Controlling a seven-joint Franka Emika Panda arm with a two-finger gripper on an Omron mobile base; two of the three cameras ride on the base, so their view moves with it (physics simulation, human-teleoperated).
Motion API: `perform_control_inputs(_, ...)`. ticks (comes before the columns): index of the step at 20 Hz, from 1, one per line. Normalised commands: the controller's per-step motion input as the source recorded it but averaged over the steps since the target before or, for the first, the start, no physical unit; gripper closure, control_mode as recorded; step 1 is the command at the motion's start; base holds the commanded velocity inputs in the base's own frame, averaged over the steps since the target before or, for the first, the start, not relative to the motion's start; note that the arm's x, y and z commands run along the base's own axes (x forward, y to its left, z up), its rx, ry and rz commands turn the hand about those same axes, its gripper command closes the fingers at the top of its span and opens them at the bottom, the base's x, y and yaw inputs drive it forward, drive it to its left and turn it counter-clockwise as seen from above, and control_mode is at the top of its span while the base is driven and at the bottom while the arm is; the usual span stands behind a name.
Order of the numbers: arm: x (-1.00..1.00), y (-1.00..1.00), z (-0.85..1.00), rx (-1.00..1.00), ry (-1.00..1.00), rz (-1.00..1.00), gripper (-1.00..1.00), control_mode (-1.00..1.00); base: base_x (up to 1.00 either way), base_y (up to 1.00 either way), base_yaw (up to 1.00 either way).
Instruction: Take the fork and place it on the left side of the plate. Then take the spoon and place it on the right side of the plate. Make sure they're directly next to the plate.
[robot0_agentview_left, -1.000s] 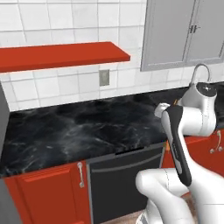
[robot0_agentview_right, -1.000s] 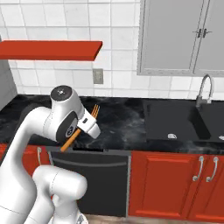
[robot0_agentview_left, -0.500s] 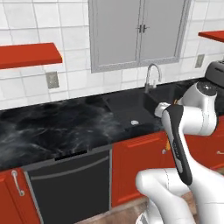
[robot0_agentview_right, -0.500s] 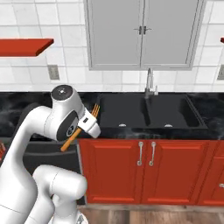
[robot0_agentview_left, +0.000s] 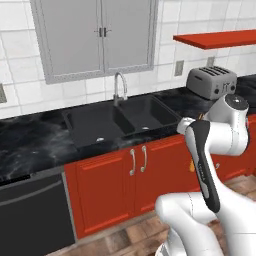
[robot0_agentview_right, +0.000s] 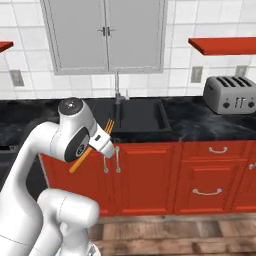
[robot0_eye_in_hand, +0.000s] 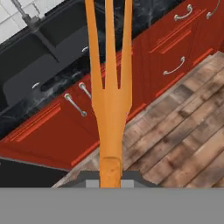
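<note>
Your hand (robot0_agentview_right: 101, 140) is clamped on the fork (robot0_agentview_right: 90, 145), tines (robot0_eye_in_hand: 109, 39) running straight out ahead; no plate in sight yet.

The fork (robot0_agentview_right: 90, 147) is slim and bright orange, held aslant in the air, tines up and forward, handle trailing down, before the red cabinets.

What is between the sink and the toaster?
Bare black counter lies between the sink and the toaster, seen in the right base view.
</note>
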Motion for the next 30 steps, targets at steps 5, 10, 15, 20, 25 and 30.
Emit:
perform_control_inputs(5,0.00,0.00,0.00,0.00,0.00,0.00,1.00,1.00,-0.25,-1.00,-0.15)
perform_control_inputs(10,0.00,0.00,0.00,0.00,0.00,0.00,1.00,1.00,-0.25,-1.00,-0.14)
perform_control_inputs(15,0.00,0.00,0.00,0.00,0.00,0.00,1.00,1.00,-0.28,-1.00,-0.15)
perform_control_inputs(20,0.00,0.00,0.00,0.00,0.00,0.00,1.00,1.00,-0.31,-1.00,-0.15)
perform_control_inputs(25,0.00,0.00,0.00,0.00,0.00,0.00,1.00,1.00,-0.46,-1.00,-0.14)
perform_control_inputs(30,0.00,0.00,0.00,0.00,0.00,0.00,1.00,1.00,-0.57,-1.00,-0.14)
